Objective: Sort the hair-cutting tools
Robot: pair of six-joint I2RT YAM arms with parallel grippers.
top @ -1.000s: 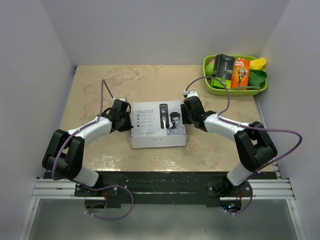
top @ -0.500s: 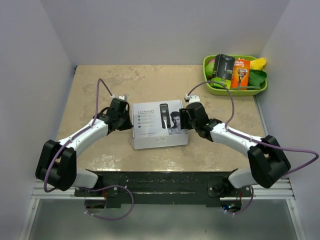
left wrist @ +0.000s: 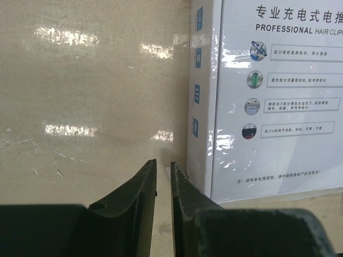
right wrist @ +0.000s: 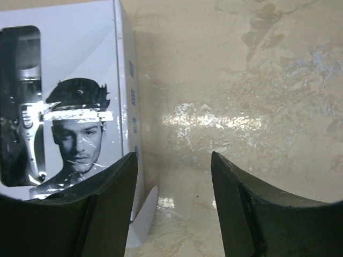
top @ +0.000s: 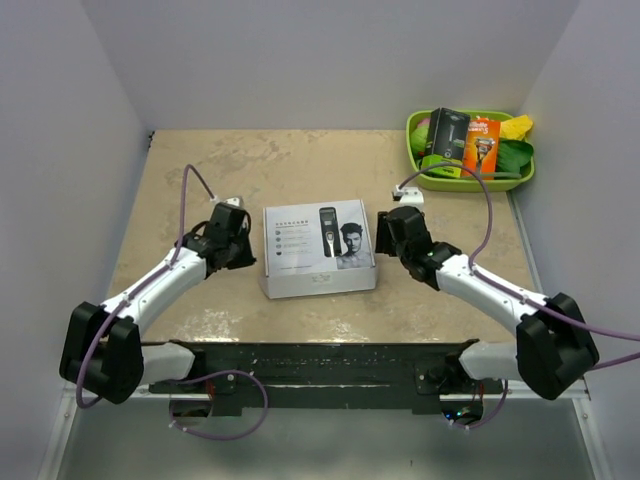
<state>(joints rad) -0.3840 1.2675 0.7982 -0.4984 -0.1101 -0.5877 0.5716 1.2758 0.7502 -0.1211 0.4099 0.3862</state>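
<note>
Left fingers (left wrist: 140,195) nearly pinched, thin gap, gripping nothing, tips just beside the left wall of the white box (top: 300,245). Box lies flat in the middle of the tabletop (top: 300,165), lid up, hair clipper (top: 327,232) showing on the lid – window or print, can't tell. Right fingers (right wrist: 115,201) spread wide, empty, just off the box's right wall; green tray (top: 470,183) with razor packs (top: 482,145) sits in the far right corner, well apart from the box.
</note>
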